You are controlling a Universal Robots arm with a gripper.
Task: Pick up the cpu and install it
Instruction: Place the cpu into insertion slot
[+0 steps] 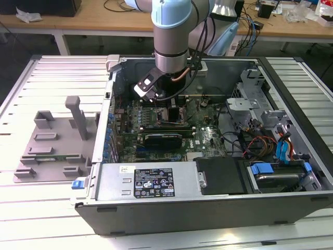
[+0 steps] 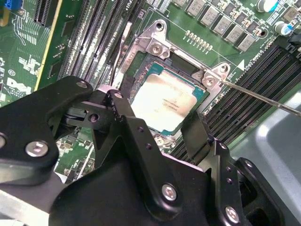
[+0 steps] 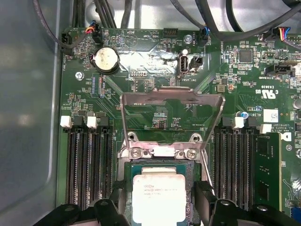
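Plainly, the computer case (image 1: 208,208) lies open on a table (image 1: 47,219) of pale metal slats. Beside the case, on the exterior view's left, a grey plastic tray (image 1: 52,151) rests on the slats. Beyond the case runs a wooden bench (image 1: 104,21) strewn with cables. 1 arm (image 1: 171,31) reaches down into the case from above.

Inside the case, the green motherboard (image 3: 155,70) carries the socket (image 2: 155,44), whose metal load plate (image 3: 171,101) stands raised. The cpu (image 3: 158,197) lies flat in the socket, silver top up. The gripper (image 3: 161,195) straddles it, and in both wrist views its jaws are part open on either side of the cpu. A thin lever rod (image 2: 263,96) juts out from the socket's corner. Black memory slots (image 3: 89,165) run along both sides of the socket, and a round coin battery (image 3: 104,60) sits on the board past the raised plate.

As for writing, a black label (image 1: 154,182) with white print covers the silver box at the case's near wall. A small white sticker (image 3: 271,115) and fine white lettering mark the board, and faint print crosses the cpu's top.
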